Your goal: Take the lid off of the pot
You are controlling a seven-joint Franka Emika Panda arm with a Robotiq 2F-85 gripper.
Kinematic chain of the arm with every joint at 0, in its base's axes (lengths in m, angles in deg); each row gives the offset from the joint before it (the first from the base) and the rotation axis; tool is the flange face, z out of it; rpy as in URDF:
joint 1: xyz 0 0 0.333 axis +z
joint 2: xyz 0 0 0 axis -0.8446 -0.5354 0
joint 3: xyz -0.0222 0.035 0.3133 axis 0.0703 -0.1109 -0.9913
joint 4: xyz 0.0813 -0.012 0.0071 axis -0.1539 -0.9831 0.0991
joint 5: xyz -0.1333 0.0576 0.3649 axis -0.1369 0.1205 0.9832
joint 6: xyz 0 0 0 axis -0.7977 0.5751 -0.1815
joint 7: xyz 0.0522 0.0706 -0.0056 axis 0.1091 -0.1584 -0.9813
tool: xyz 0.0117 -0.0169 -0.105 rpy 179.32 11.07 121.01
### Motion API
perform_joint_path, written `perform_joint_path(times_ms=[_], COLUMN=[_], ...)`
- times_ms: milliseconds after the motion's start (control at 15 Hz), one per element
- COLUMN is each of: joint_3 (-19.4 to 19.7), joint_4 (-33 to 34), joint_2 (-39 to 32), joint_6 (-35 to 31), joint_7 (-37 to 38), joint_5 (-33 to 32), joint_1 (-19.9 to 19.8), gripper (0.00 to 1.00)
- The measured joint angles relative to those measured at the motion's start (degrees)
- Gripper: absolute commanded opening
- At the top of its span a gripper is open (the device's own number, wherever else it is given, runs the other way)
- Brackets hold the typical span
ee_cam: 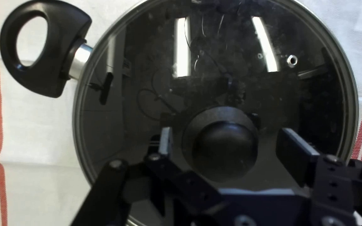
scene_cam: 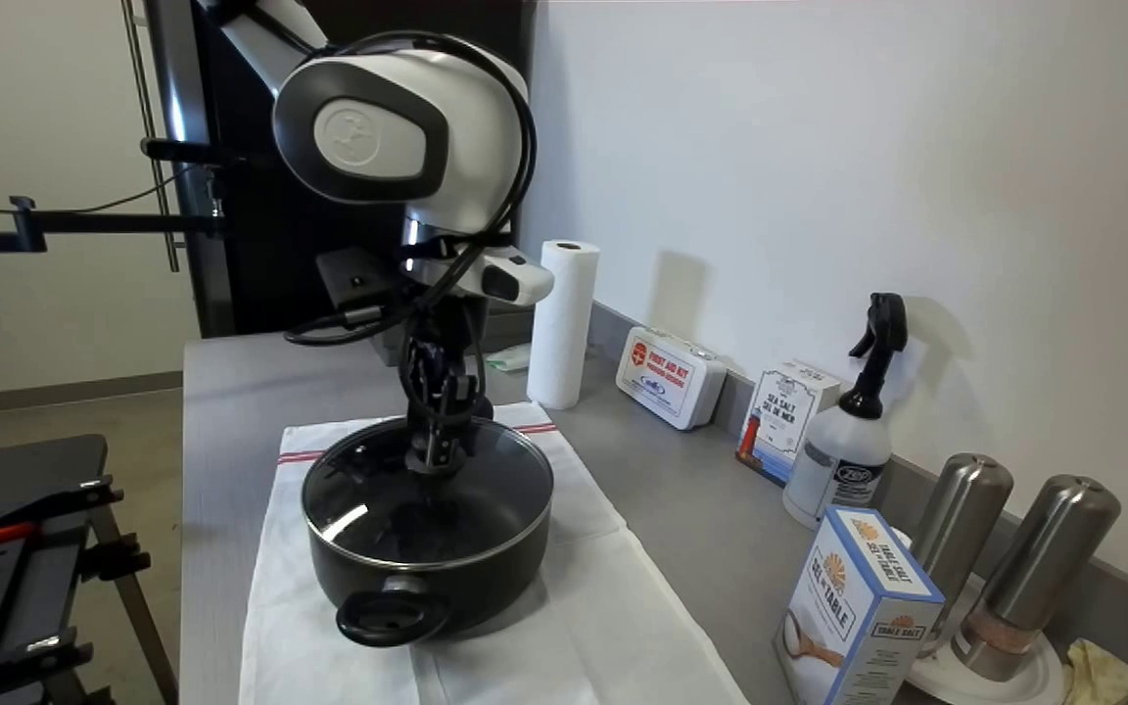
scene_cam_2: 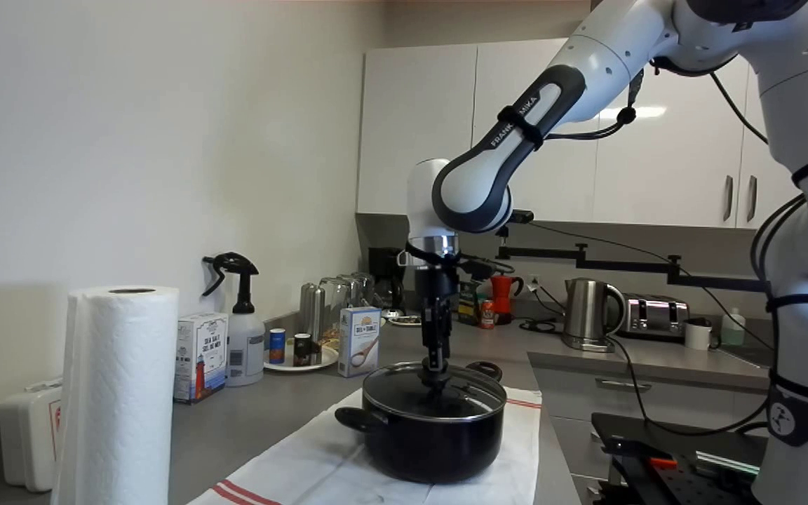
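Note:
The round see-through lid (scene_cam: 500, 504) with its metal rim lies flat on the black pot (scene_cam: 500, 597). The lid (scene_cam_2: 470, 400) and pot (scene_cam_2: 439, 449) show in the other camera's picture too. In the wrist view the lid (ee_cam: 225, 78) fills the middle, with its black knob (ee_cam: 225, 147) near the jaws. My gripper (ee_cam: 230, 141) is open, one finger on each side of the knob, with a gap on both sides. In both exterior views the gripper (scene_cam: 437, 460) (scene_cam_2: 435, 375) points straight down at the lid's centre. The knob is hard to make out there.
The pot stands on a white towel (scene_cam: 613, 627) with red stripes. A paper towel roll (scene_cam: 564, 323), first aid kit (scene_cam: 670, 377), salt boxes (scene_cam: 858, 607), spray bottle (scene_cam: 843, 450) and steel canisters (scene_cam: 1034, 578) stand along the wall. A pot handle (scene_cam: 393, 617) sticks out.

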Motion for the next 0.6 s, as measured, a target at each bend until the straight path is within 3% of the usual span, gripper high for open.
perform_joint_path(times_ms=[267, 600], joint_3=[0.0, 0.0], joint_4=[0.1, 0.2], joint_2=[0.0, 0.0], joint_6=[0.0, 0.2], joint_7=[-0.2, -0.3], joint_5=[0.0, 0.1], joint_1=[0.0, 0.0], gripper=[0.24, 0.24])
